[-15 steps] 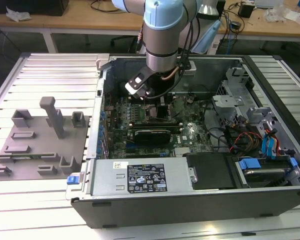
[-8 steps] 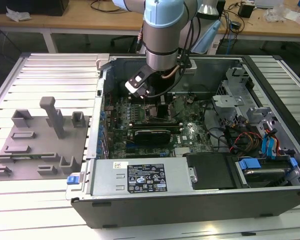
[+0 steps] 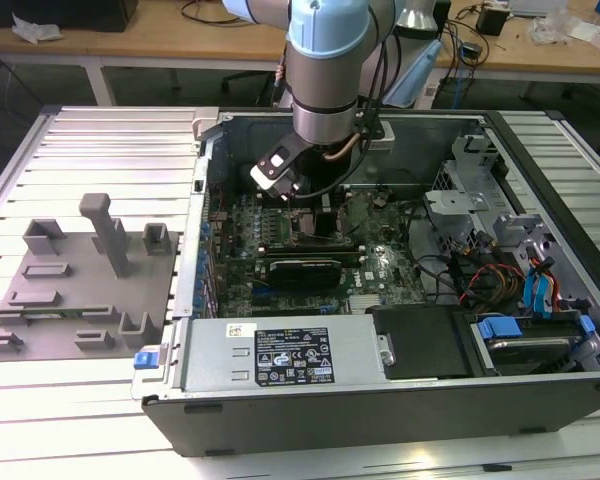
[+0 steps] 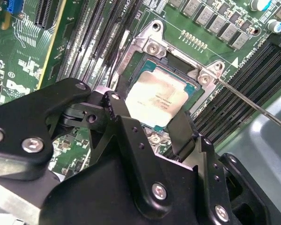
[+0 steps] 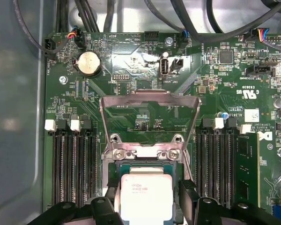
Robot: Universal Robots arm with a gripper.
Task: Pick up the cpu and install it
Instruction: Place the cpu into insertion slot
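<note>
Slatted metal table [image 3: 100, 150] carries an open computer case [image 3: 400, 410], with the arm reaching down inside. In both wrist views the gripper [image 4: 149, 117] straddles the cpu [image 4: 161, 98], which lies flat in the socket [image 4: 152, 47] directly beneath it, apparently for seating. Just beyond the gripper, the hinged frame [image 5: 150, 101] stands raised, leaving the socket open. Whether the gripper clamps the cpu, I cannot tell.

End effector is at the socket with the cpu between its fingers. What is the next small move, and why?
Probably a short, straight lift of the end effector. The cpu appears to lie flat inside the socket, with a teal edge showing around it. The first wrist view shows a gap between it and one finger, so it does not look clamped. The load plate stands open.
</note>
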